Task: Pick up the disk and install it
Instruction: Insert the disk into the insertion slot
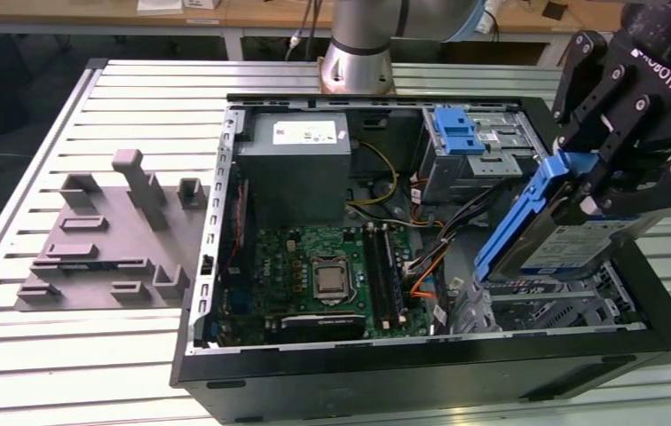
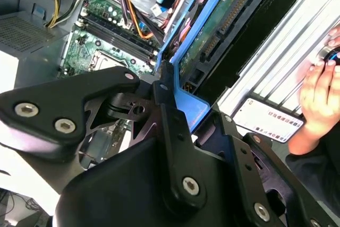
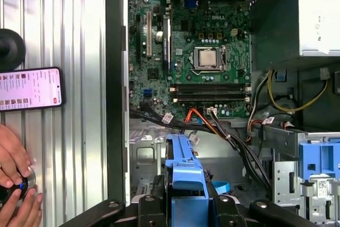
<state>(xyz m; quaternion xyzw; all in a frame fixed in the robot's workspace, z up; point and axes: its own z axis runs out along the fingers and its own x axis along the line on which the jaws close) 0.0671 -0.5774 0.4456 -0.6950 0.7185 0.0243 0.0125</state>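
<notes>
Claw clamped on tilted disk, gripping its blue frame, open case beneath, motherboard lower, off aside

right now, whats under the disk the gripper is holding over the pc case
An open metal drive cage in the computer case, with loose cables beside it. The disk, tilted in the gripper, hides part of the cage.
</notes>
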